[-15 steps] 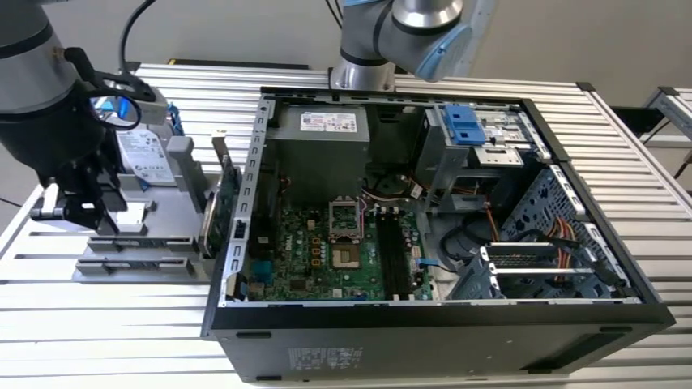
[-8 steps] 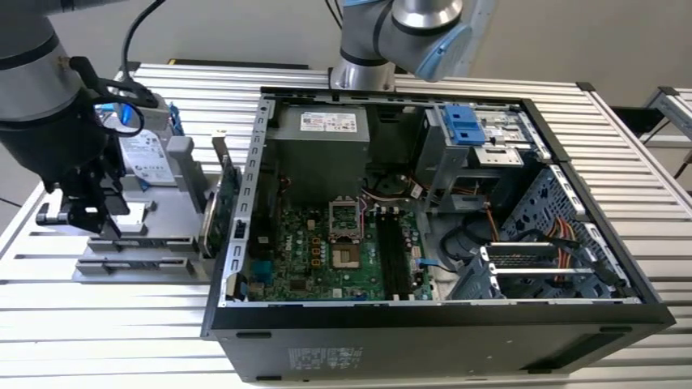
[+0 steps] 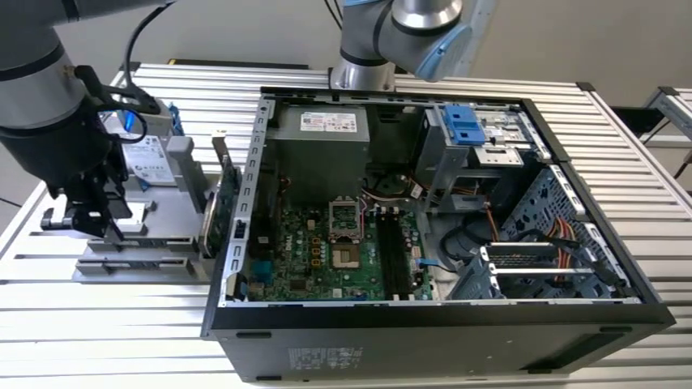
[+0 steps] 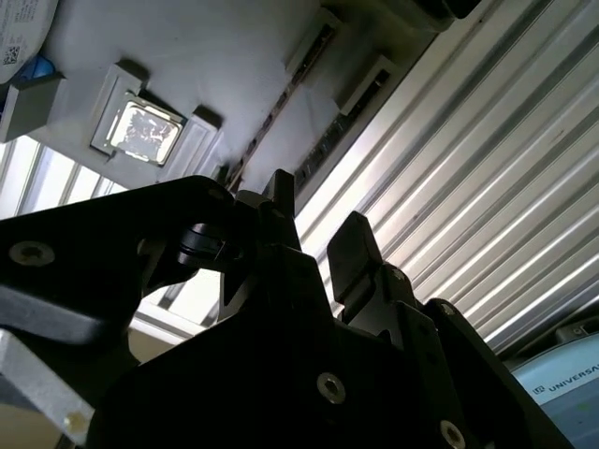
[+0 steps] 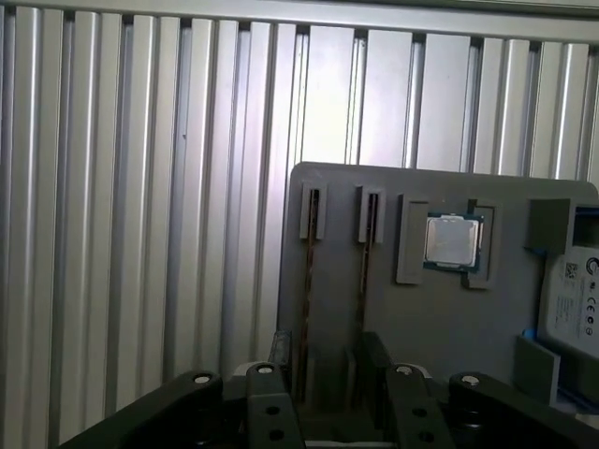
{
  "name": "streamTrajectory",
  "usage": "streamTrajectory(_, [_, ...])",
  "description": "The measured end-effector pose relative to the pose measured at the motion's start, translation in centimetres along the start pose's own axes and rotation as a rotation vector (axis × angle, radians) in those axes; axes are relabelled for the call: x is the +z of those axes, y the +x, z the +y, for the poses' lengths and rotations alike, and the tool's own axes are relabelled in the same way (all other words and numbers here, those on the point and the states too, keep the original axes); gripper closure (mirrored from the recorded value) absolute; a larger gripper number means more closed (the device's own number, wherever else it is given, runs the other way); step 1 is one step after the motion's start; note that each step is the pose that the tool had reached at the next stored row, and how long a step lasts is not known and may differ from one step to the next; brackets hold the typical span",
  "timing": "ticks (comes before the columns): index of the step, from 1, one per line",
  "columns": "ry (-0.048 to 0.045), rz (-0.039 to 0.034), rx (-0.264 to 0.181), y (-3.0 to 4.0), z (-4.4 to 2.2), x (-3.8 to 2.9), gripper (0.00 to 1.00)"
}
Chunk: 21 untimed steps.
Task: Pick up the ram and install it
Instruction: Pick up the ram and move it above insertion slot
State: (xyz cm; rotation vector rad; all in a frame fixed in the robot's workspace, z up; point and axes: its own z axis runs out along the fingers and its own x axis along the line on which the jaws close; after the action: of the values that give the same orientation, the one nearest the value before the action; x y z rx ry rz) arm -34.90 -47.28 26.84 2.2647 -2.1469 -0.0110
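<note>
Two thin dark ram sticks stand on edge in slots of a grey holder tray point(image 5: 440, 318). One ram stick point(image 5: 310, 245) point(image 4: 277, 110) lies in line with the gap between my fingers, and the other ram stick point(image 5: 366, 245) is beside it. My gripper point(image 5: 328, 360) point(image 4: 316, 220) hovers open just above the near end of the tray with nothing between its black fingers point(image 4: 351, 241). In the exterior view my gripper point(image 3: 92, 217) hangs over the tray at the exterior view's left, beside the open computer case point(image 3: 232, 243). Long black memory slots point(image 3: 390, 251) run along the motherboard.
A processor chip point(image 5: 452, 240) point(image 4: 142, 129) sits in the tray next to the sticks, with a hard drive point(image 5: 573, 290) point(image 3: 146, 156) beyond it. A green expansion card point(image 3: 224, 203) stands between tray and case. Ribbed aluminium tabletop point(image 5: 140, 187) surrounds everything.
</note>
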Motion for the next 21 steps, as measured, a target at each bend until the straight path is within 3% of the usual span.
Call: streamTrajectory(21, [-0.0030, -0.0001, 0.000, 0.10, -0.03, 1.99, 0.00])
